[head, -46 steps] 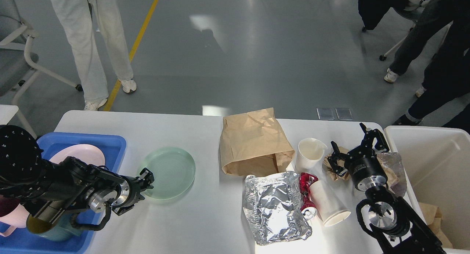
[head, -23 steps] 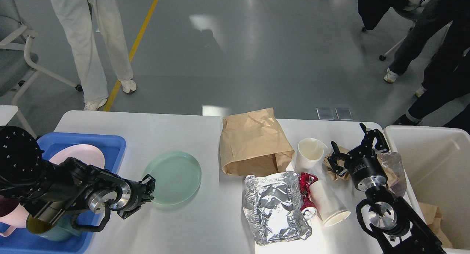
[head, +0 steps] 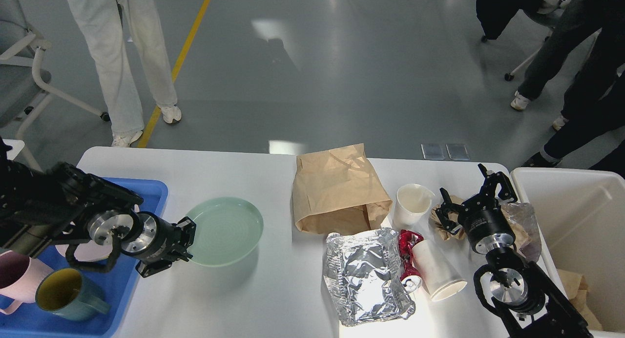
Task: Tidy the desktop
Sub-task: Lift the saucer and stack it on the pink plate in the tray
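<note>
The white desktop (head: 219, 172) holds dishes on its left and rubbish on its right. A pale green glass plate (head: 225, 230) hangs just above the surface, tilted, with a shadow under it. My left gripper (head: 187, 240) is shut on the plate's left rim, beside the blue tray (head: 152, 194). Over on the right, my right gripper (head: 469, 194) stands open above a crumpled brown paper (head: 441, 223) and a clear plastic bag (head: 523, 221), holding nothing.
A brown paper bag (head: 337, 191), crumpled foil (head: 366, 274), a crushed red can (head: 407, 244), an upright white cup (head: 411, 203) and a lying cup (head: 437, 272) crowd the right half. A white bin (head: 578, 216) stands at far right. The tray holds a pink mug (head: 14, 274) and a yellow-lined mug (head: 63, 291). People stand beyond the table.
My left arm has risen and drawn back to the left, taking hold of the green plate's rim and lifting it off the table. The right arm has not moved.
</note>
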`<control>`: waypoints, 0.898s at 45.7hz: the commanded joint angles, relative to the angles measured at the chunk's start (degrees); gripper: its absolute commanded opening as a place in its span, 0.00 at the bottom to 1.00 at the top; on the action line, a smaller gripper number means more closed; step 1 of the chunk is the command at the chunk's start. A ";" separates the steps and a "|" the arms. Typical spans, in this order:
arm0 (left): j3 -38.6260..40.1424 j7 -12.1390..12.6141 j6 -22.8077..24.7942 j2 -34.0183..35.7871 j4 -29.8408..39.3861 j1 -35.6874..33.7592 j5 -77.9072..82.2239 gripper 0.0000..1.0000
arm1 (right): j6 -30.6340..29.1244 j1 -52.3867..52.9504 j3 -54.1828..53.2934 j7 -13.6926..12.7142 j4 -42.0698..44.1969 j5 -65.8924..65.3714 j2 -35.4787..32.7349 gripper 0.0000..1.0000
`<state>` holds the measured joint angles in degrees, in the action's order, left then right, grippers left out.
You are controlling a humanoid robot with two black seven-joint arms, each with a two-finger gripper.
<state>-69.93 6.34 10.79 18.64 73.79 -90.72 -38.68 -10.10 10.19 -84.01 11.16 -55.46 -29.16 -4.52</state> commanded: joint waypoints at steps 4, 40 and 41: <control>-5.74 2.80 0.64 3.50 12.76 -17.28 0.00 0.00 | 0.00 0.00 -0.01 0.00 0.00 -0.01 -0.05 1.00; -15.69 4.73 14.61 21.95 -7.85 -13.81 13.89 0.00 | 0.00 0.00 -0.01 0.00 0.00 -0.01 -0.05 1.00; -14.55 4.73 15.14 22.40 -10.40 -11.17 13.89 0.00 | 0.00 0.00 -0.01 0.00 0.00 -0.01 -0.05 1.00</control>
<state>-87.20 11.09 22.13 36.39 76.20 -113.28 -26.77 -10.10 10.19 -84.02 11.16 -55.46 -29.16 -4.55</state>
